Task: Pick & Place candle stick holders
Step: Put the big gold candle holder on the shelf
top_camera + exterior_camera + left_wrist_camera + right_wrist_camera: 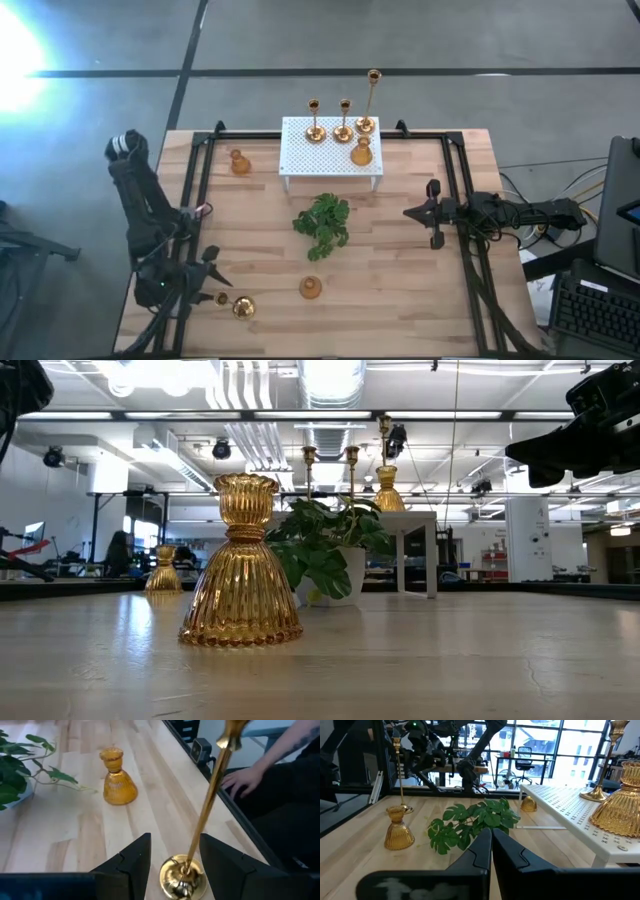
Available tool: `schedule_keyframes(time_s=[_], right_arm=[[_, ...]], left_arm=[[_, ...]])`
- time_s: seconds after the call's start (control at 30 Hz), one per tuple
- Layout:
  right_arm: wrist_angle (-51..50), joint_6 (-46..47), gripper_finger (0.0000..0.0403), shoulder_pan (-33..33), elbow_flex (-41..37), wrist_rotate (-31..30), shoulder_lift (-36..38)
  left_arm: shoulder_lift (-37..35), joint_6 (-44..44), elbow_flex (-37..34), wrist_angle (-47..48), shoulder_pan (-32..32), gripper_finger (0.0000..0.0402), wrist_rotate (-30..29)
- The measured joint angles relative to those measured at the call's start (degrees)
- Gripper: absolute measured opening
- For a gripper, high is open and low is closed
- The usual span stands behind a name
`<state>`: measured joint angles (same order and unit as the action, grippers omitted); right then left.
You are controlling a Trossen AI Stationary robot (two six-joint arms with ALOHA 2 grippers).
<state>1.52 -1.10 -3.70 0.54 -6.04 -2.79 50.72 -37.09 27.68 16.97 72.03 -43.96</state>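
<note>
A tall thin gold holder stands on its round base at the table's near left; it also shows in the high view. My left gripper is open, one finger on each side of that base, with a gap to it on both sides. A squat holder stands near the front edge and another at the far left. Three stemmed holders and a squat one stand on the white stand. My right gripper is shut and empty, above the table right of the plant.
A green leafy plant stands mid-table between the arms. The white perforated stand is at the far middle. Black frame rails run along both sides. A person's hand rests just beyond the table's edge in the left wrist view.
</note>
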Motion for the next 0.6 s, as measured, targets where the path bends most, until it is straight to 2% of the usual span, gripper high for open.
schedule_keyframes(time_s=[0.27,0.6], right_arm=[[0.0,0.01,0.0009,0.0,0.0,0.02,0.0],[0.0,0.02,0.0009,0.0,0.0,0.01,0.0]], left_arm=[[1.31,3.81,0.0,-6.89,-2.14,0.0172,5.36],[1.36,4.96,0.0,-7.13,-3.73,0.0172,6.07]])
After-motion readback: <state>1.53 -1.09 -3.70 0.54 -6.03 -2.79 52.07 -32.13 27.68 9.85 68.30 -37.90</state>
